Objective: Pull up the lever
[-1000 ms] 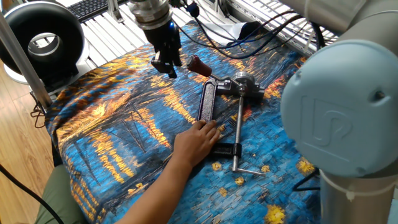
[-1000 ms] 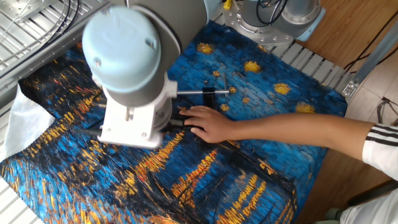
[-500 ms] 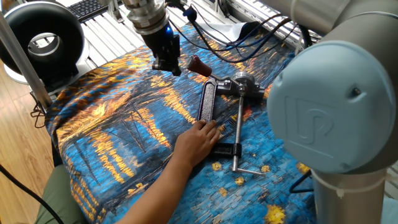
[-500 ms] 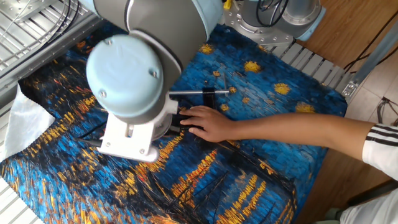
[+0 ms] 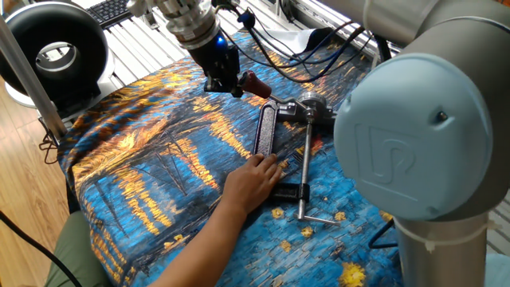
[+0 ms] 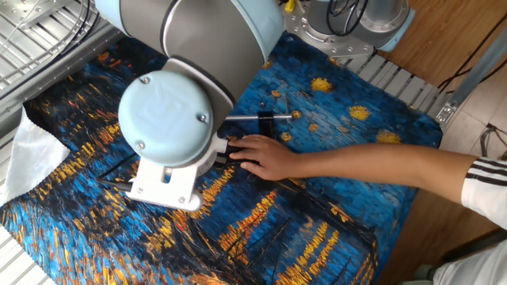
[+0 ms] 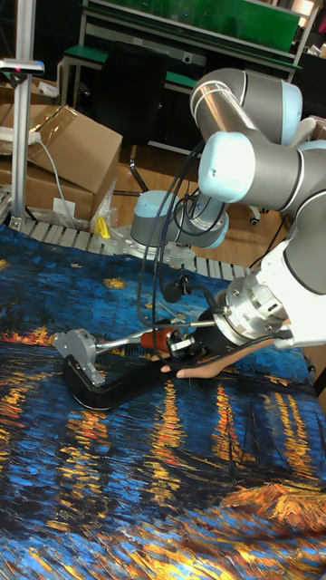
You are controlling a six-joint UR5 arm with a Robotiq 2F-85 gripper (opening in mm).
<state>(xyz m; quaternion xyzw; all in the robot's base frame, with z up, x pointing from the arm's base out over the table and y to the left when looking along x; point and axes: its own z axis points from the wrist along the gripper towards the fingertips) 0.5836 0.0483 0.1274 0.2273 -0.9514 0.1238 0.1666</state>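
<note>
The lever [image 5: 275,100] is a thin silver arm running from a round silver hub [image 5: 311,106] to a dark red sleeve [image 5: 256,84]; it lies low over the painted cloth. My gripper [image 5: 225,84] sits right at the sleeve's left end, fingers closing, and I cannot tell if they touch it. In the tall fixed view the sleeve [image 7: 159,340] points into the gripper [image 7: 184,344], with the hub [image 7: 76,344] at the left. In the other fixed view my arm hides lever and gripper.
A person's hand [image 5: 253,180] presses on the black clamp frame [image 7: 109,386], beside the long screw rod [image 5: 304,169]. My arm's big joint [image 5: 406,151] fills the right. A black ring device [image 5: 52,48] stands far left, and cables [image 5: 319,48] run behind.
My gripper has moved a little, up to the red sleeve's end. The person's hand and the clamp have stayed put.
</note>
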